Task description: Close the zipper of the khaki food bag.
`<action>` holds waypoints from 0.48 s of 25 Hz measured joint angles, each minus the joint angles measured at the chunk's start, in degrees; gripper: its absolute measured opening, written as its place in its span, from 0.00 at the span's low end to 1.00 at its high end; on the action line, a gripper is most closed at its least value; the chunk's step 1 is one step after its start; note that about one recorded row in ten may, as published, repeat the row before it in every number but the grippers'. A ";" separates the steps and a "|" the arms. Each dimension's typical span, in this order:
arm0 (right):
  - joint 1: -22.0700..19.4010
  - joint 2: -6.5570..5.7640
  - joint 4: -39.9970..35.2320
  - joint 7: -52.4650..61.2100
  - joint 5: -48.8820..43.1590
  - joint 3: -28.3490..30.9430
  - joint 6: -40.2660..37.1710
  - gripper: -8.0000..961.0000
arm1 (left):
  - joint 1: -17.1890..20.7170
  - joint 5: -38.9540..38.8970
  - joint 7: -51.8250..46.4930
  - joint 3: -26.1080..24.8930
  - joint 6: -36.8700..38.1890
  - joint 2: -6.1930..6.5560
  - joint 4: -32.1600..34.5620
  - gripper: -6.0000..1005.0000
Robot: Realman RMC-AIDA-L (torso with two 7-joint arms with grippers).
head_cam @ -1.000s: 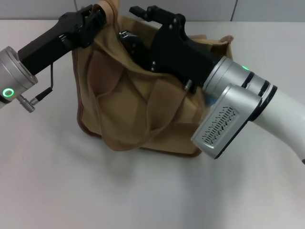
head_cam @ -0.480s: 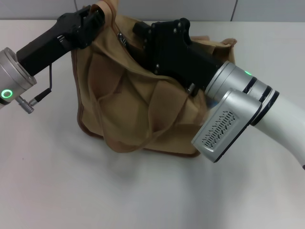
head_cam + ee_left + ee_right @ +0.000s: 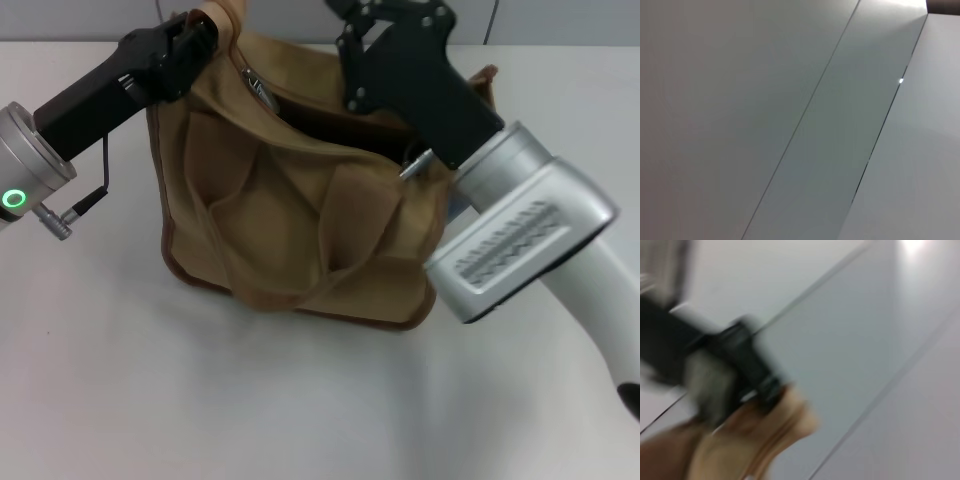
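Head view: right tool above khaki food bag

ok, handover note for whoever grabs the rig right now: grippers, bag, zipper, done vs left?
Left gripper: clamped on the far-left top corner of the khaki food bag, holding it up.
Right gripper: above the bag's far top edge at the frame's top, holding nothing I can see; fingers not readable.
Bag sits on the white table, handles draped down its near side.
Zipper: silver pull near the left end, a dark gap open to its right.
Done: corner held. Left: confirm the zipper's closed along its full length.
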 joint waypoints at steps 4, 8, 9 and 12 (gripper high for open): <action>-2.35 -0.40 3.04 9.45 -0.41 1.15 -4.26 0.03 | 0.02 -0.20 0.01 -0.03 -0.11 0.06 -0.07 0.04; -3.56 -0.92 3.37 20.66 -3.13 1.28 -5.67 0.05 | 0.09 -0.21 0.01 -0.06 -0.28 0.10 -0.07 0.04; -4.04 -1.68 2.95 29.32 -5.85 1.39 -6.79 0.06 | 0.15 -0.21 0.01 -0.07 -0.40 0.15 -0.07 0.04; -4.23 -3.14 2.30 38.69 -9.55 1.39 -8.11 0.07 | 0.25 -0.21 0.01 -0.08 -0.46 0.17 -0.07 0.04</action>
